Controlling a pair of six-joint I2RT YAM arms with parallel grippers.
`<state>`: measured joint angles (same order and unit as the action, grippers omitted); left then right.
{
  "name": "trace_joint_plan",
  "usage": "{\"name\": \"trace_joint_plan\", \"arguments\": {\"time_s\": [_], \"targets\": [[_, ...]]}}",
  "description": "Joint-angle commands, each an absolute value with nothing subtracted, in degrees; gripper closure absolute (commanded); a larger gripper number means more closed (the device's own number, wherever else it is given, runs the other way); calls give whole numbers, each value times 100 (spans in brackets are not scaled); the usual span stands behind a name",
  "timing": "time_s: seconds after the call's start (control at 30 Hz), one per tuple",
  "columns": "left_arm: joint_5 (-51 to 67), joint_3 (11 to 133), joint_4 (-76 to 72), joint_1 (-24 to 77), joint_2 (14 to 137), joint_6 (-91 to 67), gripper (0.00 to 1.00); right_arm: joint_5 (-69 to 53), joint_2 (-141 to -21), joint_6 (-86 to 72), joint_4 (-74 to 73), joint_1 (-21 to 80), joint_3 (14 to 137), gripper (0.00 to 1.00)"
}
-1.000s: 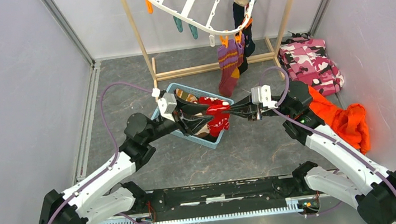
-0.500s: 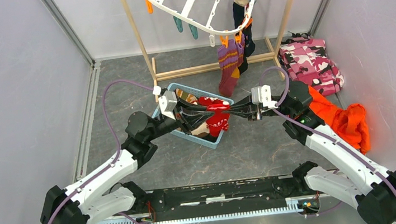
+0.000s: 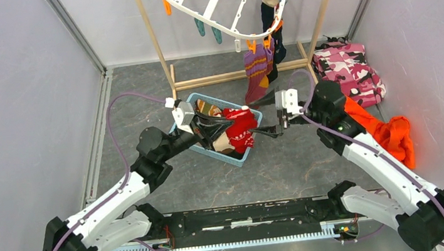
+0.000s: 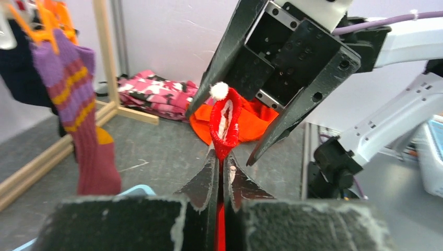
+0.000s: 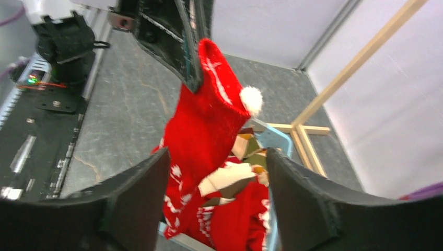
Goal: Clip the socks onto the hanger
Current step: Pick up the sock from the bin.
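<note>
A red sock with white patterns (image 3: 241,125) hangs over the blue basket (image 3: 231,158), and my left gripper (image 3: 232,123) is shut on its cuff. In the left wrist view the cuff (image 4: 224,125) with a white pompom sticks up from the shut left gripper (image 4: 222,157). My right gripper (image 3: 261,119) stands open around the sock's end, its pads apart from the fabric. The right wrist view shows the sock (image 5: 209,115) hanging beyond the open right gripper (image 5: 218,154). The white hanger (image 3: 218,3) hangs at the top, with a purple striped sock (image 3: 257,71) and a navy sock (image 3: 269,22) clipped to it.
More socks lie in the basket (image 5: 271,138). The wooden pole rack (image 3: 236,74) stands behind it. A pink camouflage garment (image 3: 349,73) and an orange cloth (image 3: 388,135) lie on the floor at the right. Grey walls close in both sides.
My left gripper closed on the red sock's cuff. The right gripper, shut on the sock before, opened and shifted slightly.
</note>
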<state>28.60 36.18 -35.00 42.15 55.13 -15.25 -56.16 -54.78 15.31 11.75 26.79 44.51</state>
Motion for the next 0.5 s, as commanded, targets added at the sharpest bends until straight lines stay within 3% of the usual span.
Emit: {"name": "trace_joint_plan", "arguments": {"time_s": [0.0, 0.03, 0.07, 0.27, 0.47], "targets": [[1837, 3648, -3174, 4236, 5074, -718, 98, -5266, -5730, 3147, -664, 2638, 5498, 17], [1716, 3623, -3148, 4236, 5030, -585, 98, -5119, -5845, 3515, -1022, 2640, 5777, 4], [1614, 3621, -3097, 4236, 5006, -473, 98, -4943, -5978, 3664, -1319, 2639, 6028, 2], [1219, 3892, -2413, 4236, 5129, 627, 98, -4876, -6796, 2649, -1323, 2512, 7123, 3], [869, 4055, -2261, 4215, 5392, 1618, 98, -3555, -6416, 1693, 1500, 2512, 5707, 13]]}}
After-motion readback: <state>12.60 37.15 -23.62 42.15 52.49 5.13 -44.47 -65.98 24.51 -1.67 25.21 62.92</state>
